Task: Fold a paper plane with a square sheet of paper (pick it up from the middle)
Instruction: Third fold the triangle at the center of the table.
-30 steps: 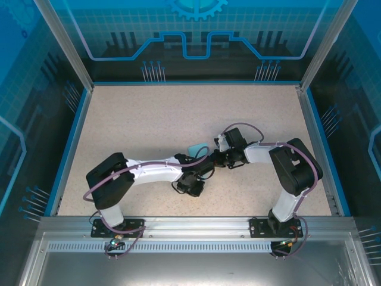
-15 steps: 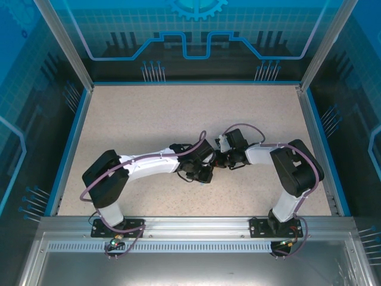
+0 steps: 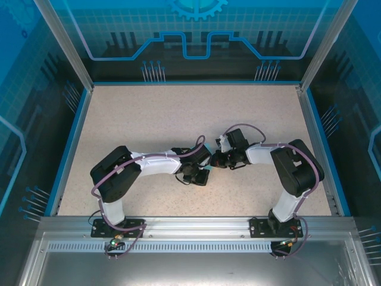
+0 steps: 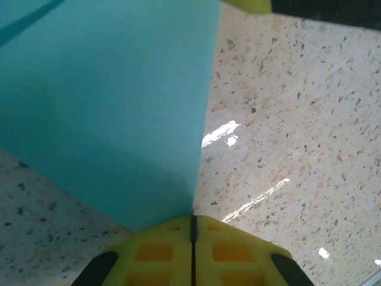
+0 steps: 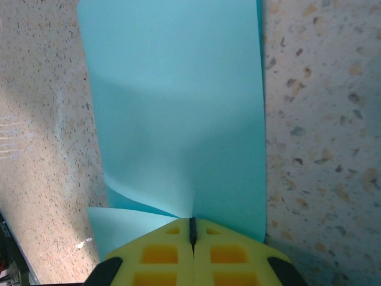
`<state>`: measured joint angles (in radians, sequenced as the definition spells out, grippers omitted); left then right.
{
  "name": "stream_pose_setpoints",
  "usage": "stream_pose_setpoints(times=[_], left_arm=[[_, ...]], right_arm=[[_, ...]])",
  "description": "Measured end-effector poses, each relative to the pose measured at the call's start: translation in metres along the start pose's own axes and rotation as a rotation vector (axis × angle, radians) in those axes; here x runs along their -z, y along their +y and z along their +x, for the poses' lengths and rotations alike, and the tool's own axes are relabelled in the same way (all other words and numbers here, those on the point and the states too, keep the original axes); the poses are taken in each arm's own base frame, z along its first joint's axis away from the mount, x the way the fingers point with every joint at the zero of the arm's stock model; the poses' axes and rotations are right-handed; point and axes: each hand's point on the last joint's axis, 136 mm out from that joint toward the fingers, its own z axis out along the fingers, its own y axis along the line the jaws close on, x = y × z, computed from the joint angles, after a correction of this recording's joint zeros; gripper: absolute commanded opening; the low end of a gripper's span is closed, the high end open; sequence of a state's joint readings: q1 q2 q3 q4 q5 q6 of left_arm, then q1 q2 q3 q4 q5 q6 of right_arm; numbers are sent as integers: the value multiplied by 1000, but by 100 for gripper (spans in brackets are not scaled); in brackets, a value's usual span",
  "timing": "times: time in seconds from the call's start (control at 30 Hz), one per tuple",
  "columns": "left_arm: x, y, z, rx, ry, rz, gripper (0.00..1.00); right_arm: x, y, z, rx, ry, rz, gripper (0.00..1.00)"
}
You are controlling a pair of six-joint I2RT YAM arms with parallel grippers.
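Two grips on one square sheet of paper

One speckled beige table, glossy with glints, carries everything. The sheet, thin, smooth and light blue, sits near the table's middle where the arms meet. The left gripper has its yellow fingers pressed together on the sheet's corner. The right gripper is clamped on an edge, where the paper curls.

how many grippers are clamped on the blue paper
2. The left gripper pinches a pointed end of the light-blue paper sheet; the right gripper pinches another part of it.
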<state>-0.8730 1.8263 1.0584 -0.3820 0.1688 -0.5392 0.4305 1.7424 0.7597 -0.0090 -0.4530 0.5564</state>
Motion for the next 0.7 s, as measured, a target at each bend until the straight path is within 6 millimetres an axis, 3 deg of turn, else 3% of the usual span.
stream_pose_setpoints(times=[0.7], left_arm=[[7,11,-2,-16,-4,-12,10]], right_arm=[[15,-13,11,-41,23,62,6]])
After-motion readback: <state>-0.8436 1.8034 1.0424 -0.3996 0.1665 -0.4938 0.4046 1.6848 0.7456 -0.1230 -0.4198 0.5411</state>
